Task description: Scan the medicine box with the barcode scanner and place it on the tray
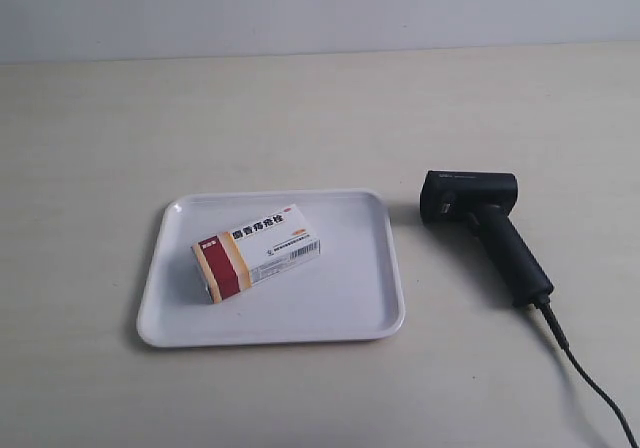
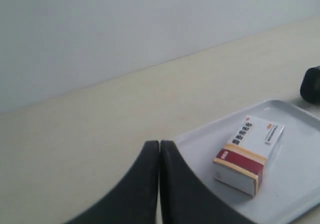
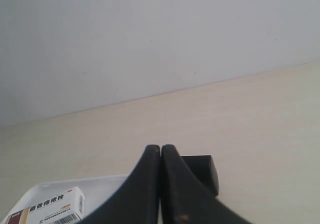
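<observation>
The medicine box point(image 1: 256, 252) lies flat and askew inside the white tray point(image 1: 350, 313), barcode side facing front. In the left wrist view the medicine box point(image 2: 249, 153) rests on the tray point(image 2: 295, 184), apart from my left gripper point(image 2: 159, 145), which is shut and empty. The black barcode scanner point(image 1: 485, 228) lies on the table beside the tray, its cable trailing off the lower corner of the exterior view. My right gripper point(image 3: 160, 148) is shut and empty, with the scanner's head point(image 3: 200, 169) just beyond it and the medicine box point(image 3: 52, 211) off to one side. Neither arm shows in the exterior view.
A pale wooden tabletop point(image 1: 300, 118) stretches to a plain light wall point(image 1: 320, 8) at the back. The scanner's cable point(image 1: 595, 388) runs across the table toward the frame's corner.
</observation>
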### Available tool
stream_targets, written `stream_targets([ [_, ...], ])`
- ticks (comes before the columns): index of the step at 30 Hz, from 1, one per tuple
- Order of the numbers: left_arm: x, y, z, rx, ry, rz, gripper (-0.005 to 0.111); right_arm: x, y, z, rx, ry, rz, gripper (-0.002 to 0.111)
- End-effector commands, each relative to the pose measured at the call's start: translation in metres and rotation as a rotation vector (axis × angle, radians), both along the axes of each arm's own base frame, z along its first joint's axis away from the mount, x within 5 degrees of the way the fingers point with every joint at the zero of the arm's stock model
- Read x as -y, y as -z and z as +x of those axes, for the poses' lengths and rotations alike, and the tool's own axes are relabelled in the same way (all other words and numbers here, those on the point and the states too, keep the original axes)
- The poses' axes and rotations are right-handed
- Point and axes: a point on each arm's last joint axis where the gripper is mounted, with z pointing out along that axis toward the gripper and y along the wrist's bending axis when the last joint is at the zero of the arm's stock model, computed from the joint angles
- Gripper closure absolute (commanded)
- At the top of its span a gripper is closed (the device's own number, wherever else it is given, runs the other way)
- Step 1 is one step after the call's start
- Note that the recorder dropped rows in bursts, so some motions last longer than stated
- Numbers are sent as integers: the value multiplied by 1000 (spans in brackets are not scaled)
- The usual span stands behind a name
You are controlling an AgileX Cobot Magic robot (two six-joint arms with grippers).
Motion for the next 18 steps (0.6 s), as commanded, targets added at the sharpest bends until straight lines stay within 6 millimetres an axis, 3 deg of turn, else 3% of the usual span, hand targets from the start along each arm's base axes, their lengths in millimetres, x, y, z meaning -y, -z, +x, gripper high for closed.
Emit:
stream_targets([
  [1,-3,-15,-9,234,3,23,104,0,0,0,10,1,5,108],
  [11,-27,-8,-6,131,-428,-89,104,0,1,0,7,1,3,108],
  [18,-30,-4,-7,73,-476,-124,104,0,1,0,7,1,3,108],
])
